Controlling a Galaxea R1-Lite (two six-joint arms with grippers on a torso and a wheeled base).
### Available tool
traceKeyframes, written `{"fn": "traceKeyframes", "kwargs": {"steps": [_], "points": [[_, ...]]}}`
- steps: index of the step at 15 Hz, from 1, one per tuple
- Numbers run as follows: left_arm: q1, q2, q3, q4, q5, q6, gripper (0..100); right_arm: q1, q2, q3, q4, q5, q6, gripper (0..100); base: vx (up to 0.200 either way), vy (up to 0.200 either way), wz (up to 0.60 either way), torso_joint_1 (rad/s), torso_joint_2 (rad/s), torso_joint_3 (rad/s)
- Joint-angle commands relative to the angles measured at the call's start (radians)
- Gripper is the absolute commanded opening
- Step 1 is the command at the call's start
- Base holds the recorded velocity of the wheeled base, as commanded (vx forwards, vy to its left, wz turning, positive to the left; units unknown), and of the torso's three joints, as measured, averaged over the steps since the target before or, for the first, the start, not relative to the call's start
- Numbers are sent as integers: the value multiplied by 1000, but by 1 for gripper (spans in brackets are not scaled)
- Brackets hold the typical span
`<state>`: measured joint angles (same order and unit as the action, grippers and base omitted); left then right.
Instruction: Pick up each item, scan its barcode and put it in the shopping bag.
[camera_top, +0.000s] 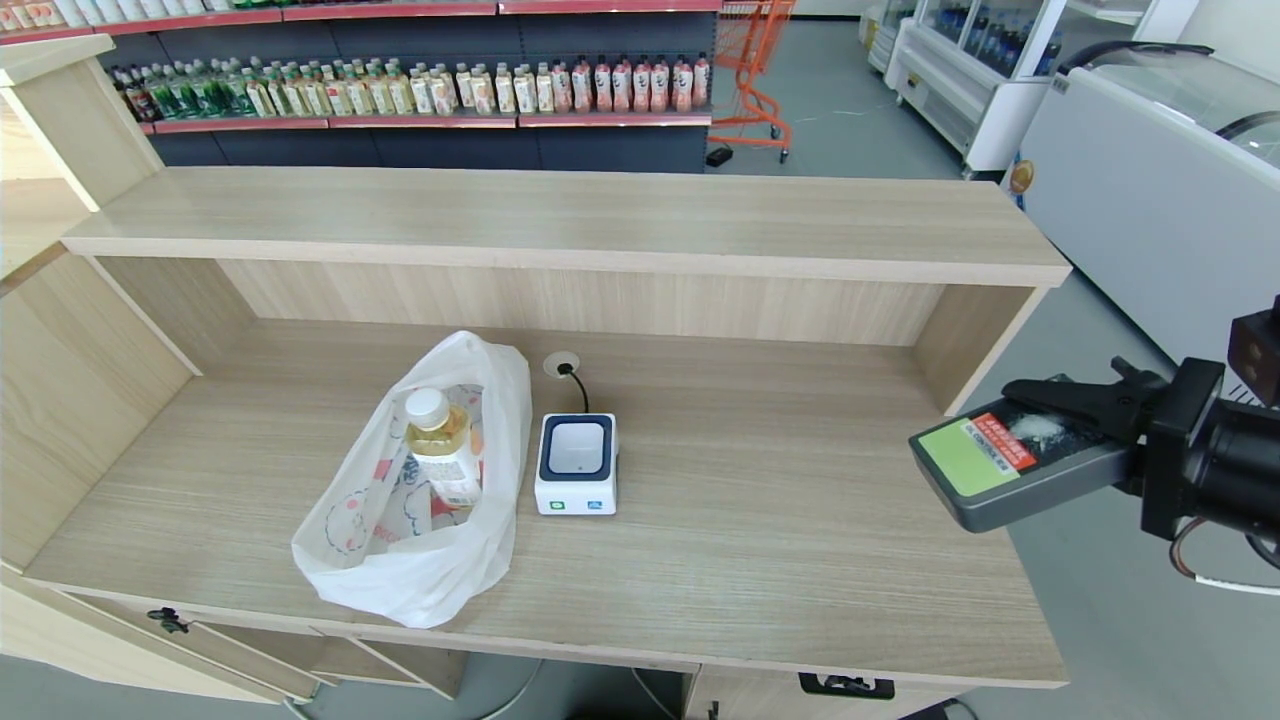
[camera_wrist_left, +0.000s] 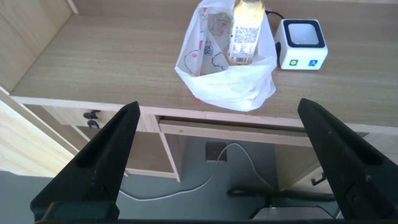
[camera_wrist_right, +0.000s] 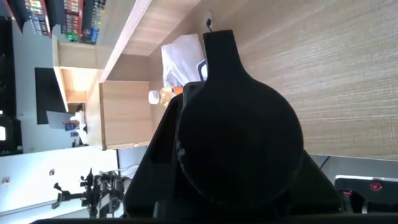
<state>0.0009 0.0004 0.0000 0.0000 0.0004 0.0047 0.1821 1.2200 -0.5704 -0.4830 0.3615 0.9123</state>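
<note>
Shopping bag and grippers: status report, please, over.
Left gripper open, in front of counter. Right gripper shut on grey pack, off counter's right end. Bottle in shopping bag. Nothing on scanner.

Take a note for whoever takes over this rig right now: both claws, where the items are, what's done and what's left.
Left claw: open, empty, out in front of the light wooden counter's near edge.
Right claw: shut on a dark grey flat pack with green and red labels, held off the counter's right end.
The white plastic shopping bag sits on the counter, the white square scanner with a dark rim just to its right.
Done: the white-capped bottle of yellow drink is in the bag.
Left: likely scan the pack, then bag it.
</note>
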Motion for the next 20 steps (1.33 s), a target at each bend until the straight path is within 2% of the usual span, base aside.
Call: {"fn": "traceKeyframes", "kwargs": {"steps": [1, 10, 16, 20], "points": [[1, 0, 0, 0, 1, 0, 100, 0, 7, 3, 0, 1, 0, 0, 0, 200, 0, 2, -2, -7], [1, 0, 0, 0, 0, 1, 100, 8, 65, -2, -6, 1, -4, 0, 0, 200, 0, 1, 3, 4], [1, 0, 0, 0, 1, 0, 100, 36, 73, -8, -8, 1, -7, 0, 0, 0, 0, 0, 0, 0], [1, 0, 0, 0, 0, 3, 100, 40, 75, -6, -6, 1, -18, 0, 200, 0, 0, 1, 4, 2]]}}
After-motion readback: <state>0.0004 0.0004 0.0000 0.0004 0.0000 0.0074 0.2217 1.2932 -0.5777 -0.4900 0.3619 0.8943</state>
